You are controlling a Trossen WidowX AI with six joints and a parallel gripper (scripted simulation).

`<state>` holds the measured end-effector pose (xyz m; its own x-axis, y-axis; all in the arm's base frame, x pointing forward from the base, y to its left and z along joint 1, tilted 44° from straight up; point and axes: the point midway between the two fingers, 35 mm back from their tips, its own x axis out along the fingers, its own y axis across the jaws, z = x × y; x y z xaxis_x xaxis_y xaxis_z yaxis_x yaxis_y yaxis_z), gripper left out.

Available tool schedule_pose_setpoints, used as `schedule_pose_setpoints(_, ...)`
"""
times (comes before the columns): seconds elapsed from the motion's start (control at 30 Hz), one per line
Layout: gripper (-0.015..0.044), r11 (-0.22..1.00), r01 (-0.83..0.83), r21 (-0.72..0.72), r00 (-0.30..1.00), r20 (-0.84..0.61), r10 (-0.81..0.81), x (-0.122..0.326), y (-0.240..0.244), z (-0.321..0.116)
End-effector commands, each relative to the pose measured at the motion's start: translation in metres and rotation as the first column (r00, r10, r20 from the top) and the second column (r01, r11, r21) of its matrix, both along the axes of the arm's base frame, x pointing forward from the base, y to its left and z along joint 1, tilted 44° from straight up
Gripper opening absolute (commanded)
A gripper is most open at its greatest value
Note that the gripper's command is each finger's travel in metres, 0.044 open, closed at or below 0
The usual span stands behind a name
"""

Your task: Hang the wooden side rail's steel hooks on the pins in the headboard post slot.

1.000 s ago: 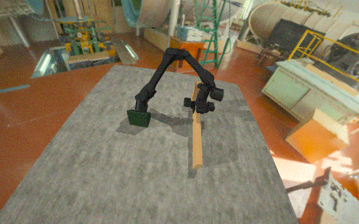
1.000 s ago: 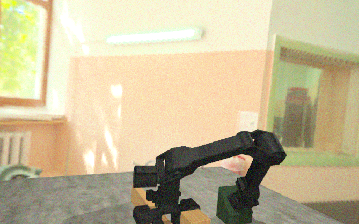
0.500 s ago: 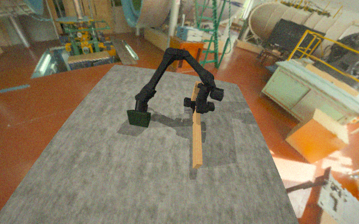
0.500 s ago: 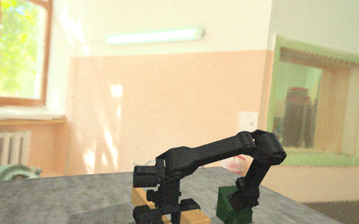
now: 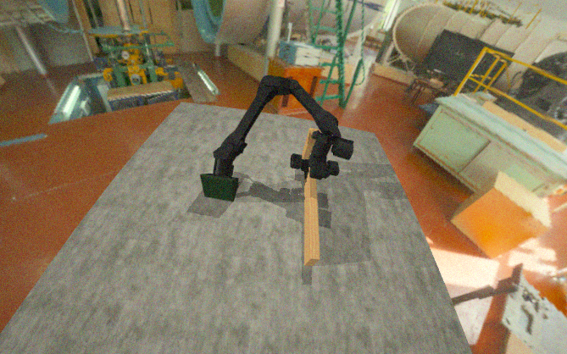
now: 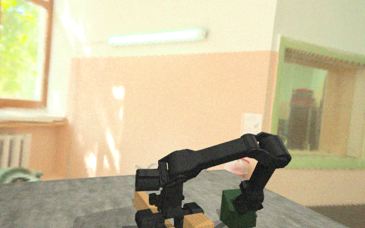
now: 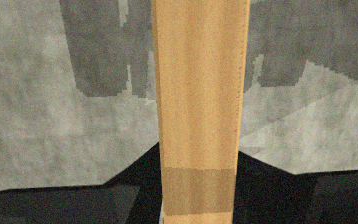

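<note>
My gripper (image 5: 308, 174) (image 6: 171, 222) (image 7: 186, 145) is shut on the wooden side rail (image 5: 312, 229) (image 6: 142, 200) (image 7: 200, 90), with a dark finger on each side of it. The rail runs towards the front of the top view. A dark shadow lies just past its far end; I cannot tell whether that end touches the table. The rail's other end sticks out close beyond the gripper in the top view, partly hidden by the arm. The hooks, the slot and the pins are not visible.
The arm's dark green base block (image 5: 219, 187) (image 6: 237, 215) stands on the grey table (image 5: 166, 263) (image 6: 73, 192), left of the rail in the top view. The table's right edge lies to the right of the rail there. The arm arches over from the base to the rail.
</note>
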<state>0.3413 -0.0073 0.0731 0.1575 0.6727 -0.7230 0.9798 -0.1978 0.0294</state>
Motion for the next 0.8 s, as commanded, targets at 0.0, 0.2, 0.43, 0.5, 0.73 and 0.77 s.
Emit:
schedule_pose_setpoints(0.0,0.0,1.0,0.011,-0.002,1.0,0.011,-0.011,0.0015,-0.0018,0.0056)
schedule_pose_setpoints(0.2,0.0,1.0,0.011,-0.002,1.0,0.011,-0.011,0.0009,-0.0011,0.0059)
schedule_pose_setpoints(0.43,0.0,1.0,0.011,-0.002,1.0,0.011,-0.011,0.0004,0.0001,0.0059)
schedule_pose_setpoints(0.5,0.0,1.0,0.011,-0.002,1.0,0.011,-0.011,0.0003,0.0005,0.0058)
schedule_pose_setpoints(0.73,0.0,1.0,0.011,-0.002,1.0,0.011,-0.011,0.0006,0.0014,0.006)
schedule_pose_setpoints(0.77,0.0,1.0,0.011,-0.002,1.0,0.011,-0.011,0.0006,0.0014,0.0061)
